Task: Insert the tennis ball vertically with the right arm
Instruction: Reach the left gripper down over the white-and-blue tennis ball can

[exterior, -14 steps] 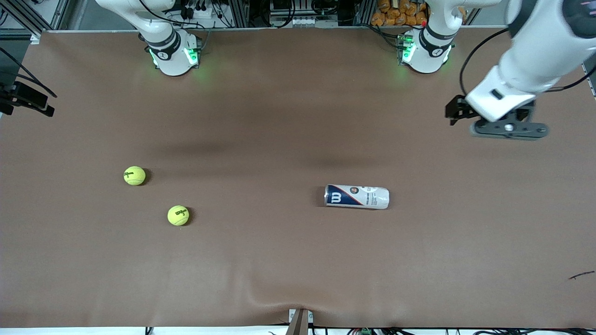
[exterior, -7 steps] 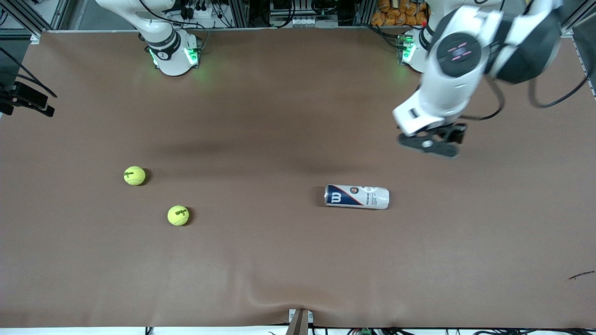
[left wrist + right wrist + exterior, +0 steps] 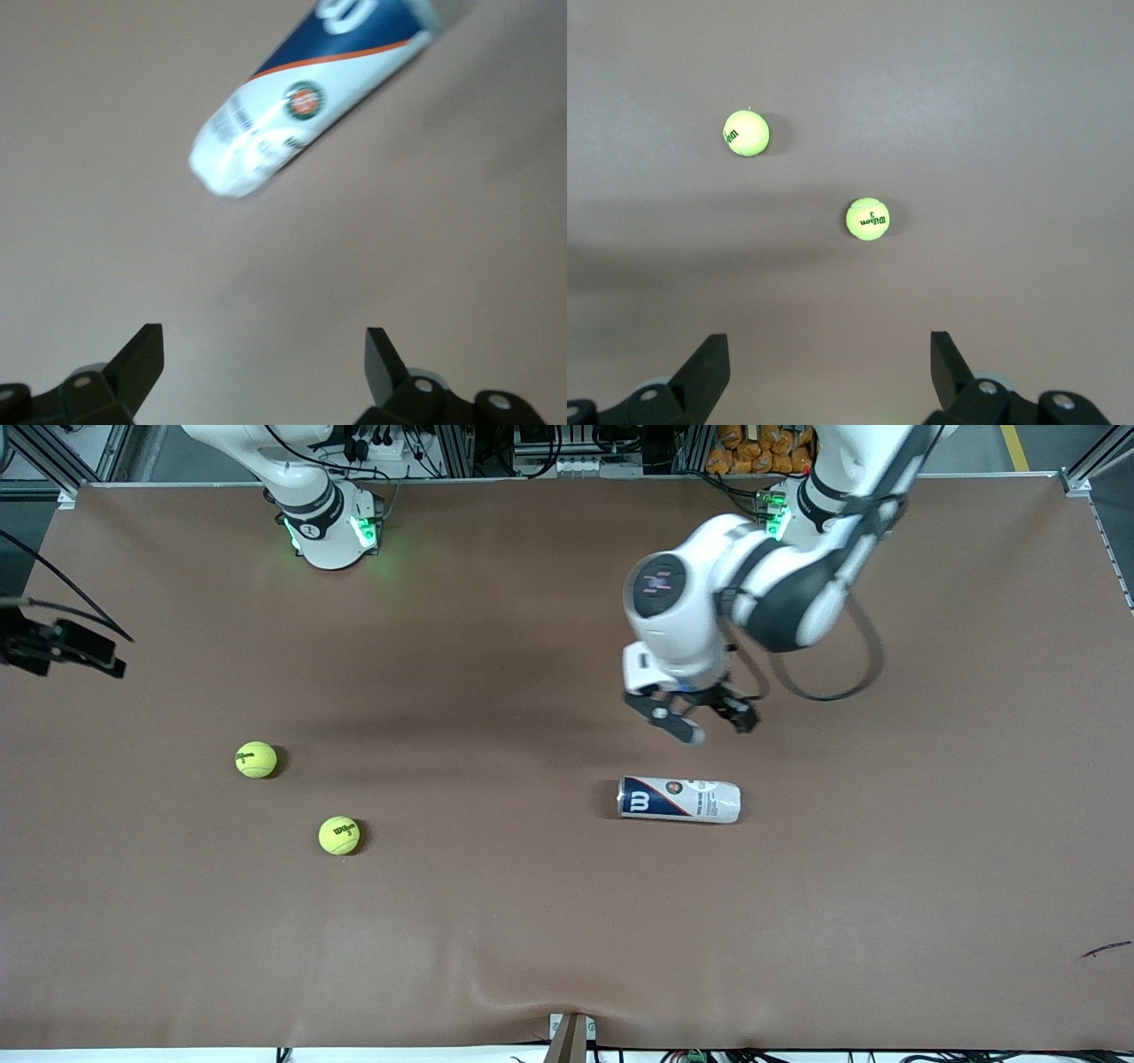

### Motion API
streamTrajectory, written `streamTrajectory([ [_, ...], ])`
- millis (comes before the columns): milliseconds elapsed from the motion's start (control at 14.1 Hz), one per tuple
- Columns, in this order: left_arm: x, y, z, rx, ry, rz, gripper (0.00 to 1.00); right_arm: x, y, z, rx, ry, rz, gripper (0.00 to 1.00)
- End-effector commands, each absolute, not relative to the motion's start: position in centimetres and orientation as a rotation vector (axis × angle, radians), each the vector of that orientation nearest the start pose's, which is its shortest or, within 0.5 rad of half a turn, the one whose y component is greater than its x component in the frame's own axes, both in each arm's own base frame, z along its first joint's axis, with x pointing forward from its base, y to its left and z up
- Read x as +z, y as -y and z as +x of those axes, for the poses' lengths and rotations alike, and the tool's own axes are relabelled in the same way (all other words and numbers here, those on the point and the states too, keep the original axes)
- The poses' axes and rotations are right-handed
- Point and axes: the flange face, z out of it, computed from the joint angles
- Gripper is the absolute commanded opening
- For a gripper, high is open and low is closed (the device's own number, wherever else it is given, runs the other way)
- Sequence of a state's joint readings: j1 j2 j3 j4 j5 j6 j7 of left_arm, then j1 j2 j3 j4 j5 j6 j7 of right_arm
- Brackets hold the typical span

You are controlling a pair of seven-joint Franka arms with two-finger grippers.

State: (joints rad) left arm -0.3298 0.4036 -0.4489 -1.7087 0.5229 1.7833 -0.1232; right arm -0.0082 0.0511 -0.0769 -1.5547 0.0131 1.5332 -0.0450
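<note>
Left gripper (image 3: pixel 691 722) agape, empty, above the table (image 3: pixel 532 921) — Wilson-branded can (image 3: pixel 679 799) lies flat

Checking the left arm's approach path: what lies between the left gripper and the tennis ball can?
Nothing: in the left wrist view only bare table separates the open left gripper from the tennis ball can.

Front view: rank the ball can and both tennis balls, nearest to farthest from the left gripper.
From the open left gripper:
1. Wilson ball can, lying on its side, just nearer the camera.
2. Tennis ball, nearer the camera of the two.
3. Tennis ball, toward the right arm's end.
</note>
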Motion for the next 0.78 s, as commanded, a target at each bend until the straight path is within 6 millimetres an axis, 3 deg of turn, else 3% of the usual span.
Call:
streamTrajectory([
  [0, 34.2, 40.3, 50.8, 0.163, -1.300, -2.366, 1.00, 59.2, 3.6, 58.3, 0.124, -0.038, -3.133, 1.00],
  [284, 29.5, 40.2, 52.8, 0.240, -1.574, -2.178, 1.00, 55.5, 1.2, 61.4, 0.192, 0.023, -3.141, 1.00],
  [426, 27.9, 40.3, 53.8, 0.255, -1.600, -2.183, 1.00, 54.9, 0.8, 61.9, 0.197, 0.033, -3.142, 1.00],
  [710, 26.7, 41.1, 55.6, 0.243, -1.772, -2.044, 1.00, 54.6, 0.8, 62.2, 0.192, 0.033, -3.142, 1.00],
])
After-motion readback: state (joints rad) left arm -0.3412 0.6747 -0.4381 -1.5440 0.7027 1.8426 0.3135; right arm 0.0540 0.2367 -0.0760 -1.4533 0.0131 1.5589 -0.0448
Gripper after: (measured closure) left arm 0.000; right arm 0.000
